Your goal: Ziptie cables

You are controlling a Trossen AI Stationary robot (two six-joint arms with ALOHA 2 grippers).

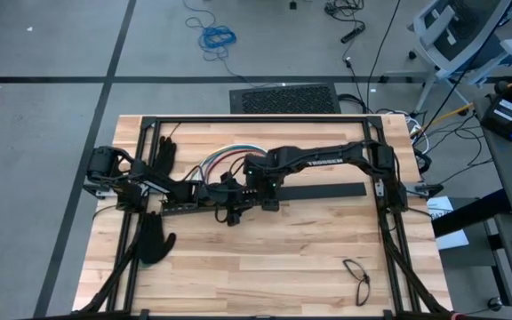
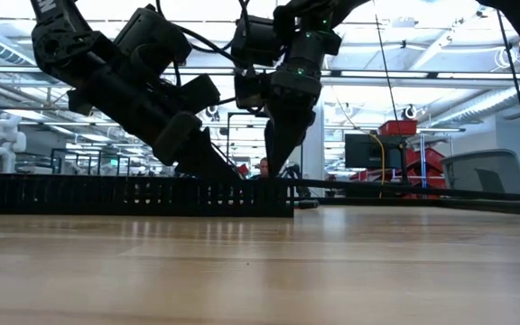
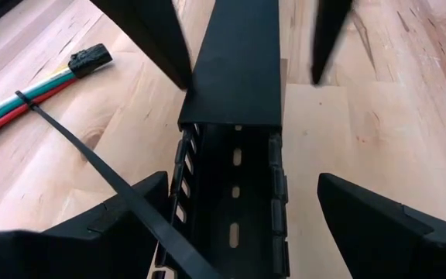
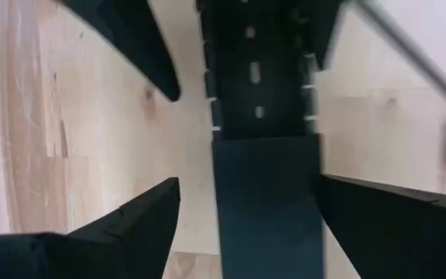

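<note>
Both grippers meet over the black slotted cable duct near the middle of the wooden desk. The left gripper reaches in from the desk's left side, its fingers spread wide, one on each side of the open, slotted part of the duct and clear of its walls. The right gripper comes from the right, its fingers likewise spread, straddling the duct where the flat cover begins; neither gripper pinches anything.

The cables, red, green and white, lie on the desk just beside the duct on its far side, curving away in a loop in the high view. A ziptie is wrapped round them, and its long thin tail slants across the desk towards the left gripper; whether it touches a finger there is hard to tell.

Two black gloves lie at the desk's left, and a pair of glasses near its front right.
</note>
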